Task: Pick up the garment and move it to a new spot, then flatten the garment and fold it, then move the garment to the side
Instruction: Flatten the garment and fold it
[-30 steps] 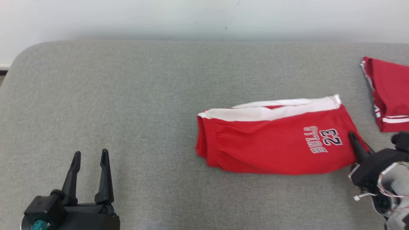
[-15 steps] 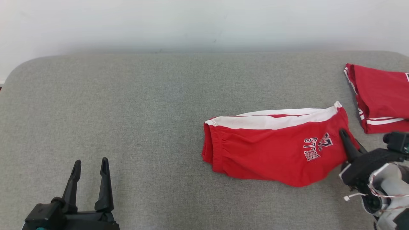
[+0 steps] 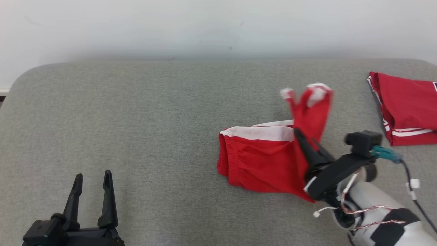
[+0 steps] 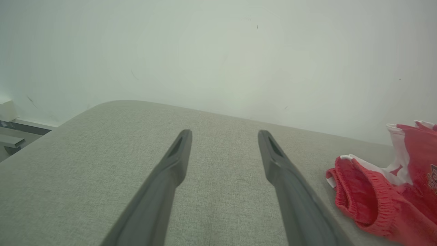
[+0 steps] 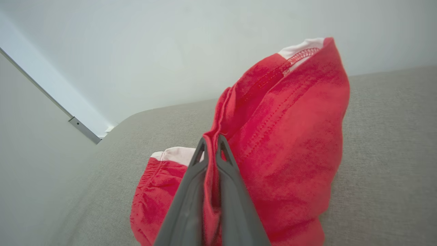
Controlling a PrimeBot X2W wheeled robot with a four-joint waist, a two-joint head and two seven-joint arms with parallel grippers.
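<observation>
In the head view the red shorts (image 3: 259,160) lie right of centre on the grey upholstered surface (image 3: 136,119). Their white-trimmed waistband lies gathered on the surface, while the hem end is lifted and blurred above the right gripper (image 3: 297,132), which is clamped onto the cloth. The left gripper (image 3: 93,175) sits low at the near left with its fingers spread and nothing between them. A second red garment (image 3: 406,106) with white stripes lies folded at the far right, apart from the shorts, and a plain white wall (image 3: 170,27) runs behind. In the left wrist view the left gripper (image 4: 223,136) points across bare grey cloth. The shorts (image 4: 375,198) are at the right edge, where a sliver of print (image 4: 433,174) is cut off and unreadable. In the right wrist view the right gripper (image 5: 211,143) pinches a fold of the shorts (image 5: 290,136), which bulge up over the surface (image 5: 392,136). A metal strip (image 5: 82,130) crosses the wall at left.
</observation>
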